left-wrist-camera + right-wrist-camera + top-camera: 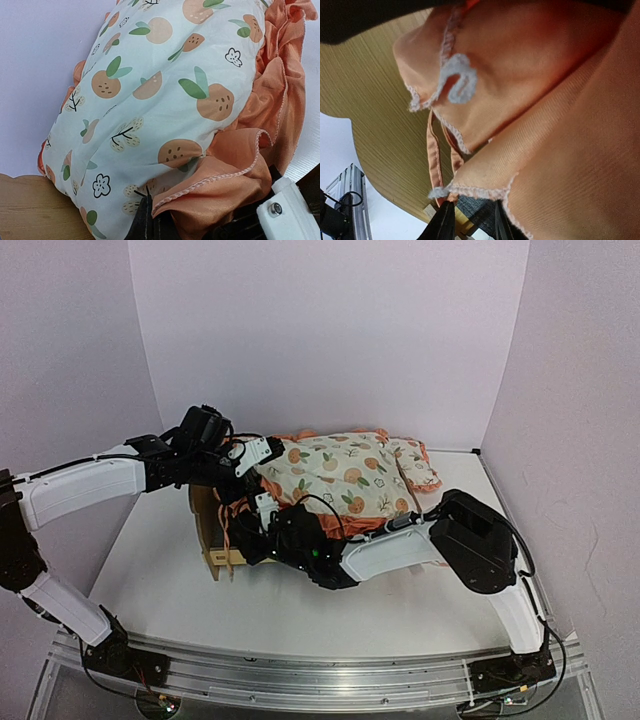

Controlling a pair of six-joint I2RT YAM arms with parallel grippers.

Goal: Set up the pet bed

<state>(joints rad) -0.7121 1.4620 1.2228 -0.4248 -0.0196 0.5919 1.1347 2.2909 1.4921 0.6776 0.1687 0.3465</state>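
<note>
Both grippers work the mattress cushion (340, 475). The left gripper (262, 458) pinches its ruffle at 9 o'clock, steadying it over the pet bed (212, 540) beneath. The right gripper (472, 222), jaws parted, apparently tucks at 7 o'clock.

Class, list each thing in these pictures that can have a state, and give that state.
Bed: upright on the table, mostly covered by the cushion.
Cushion: lying over the bed, its left edge pinched.
Pillow: lying loose beside the cushion.
Left fingers: shut on the cushion's edge.
Right fingers: open, at the cushion's near edge.
</note>
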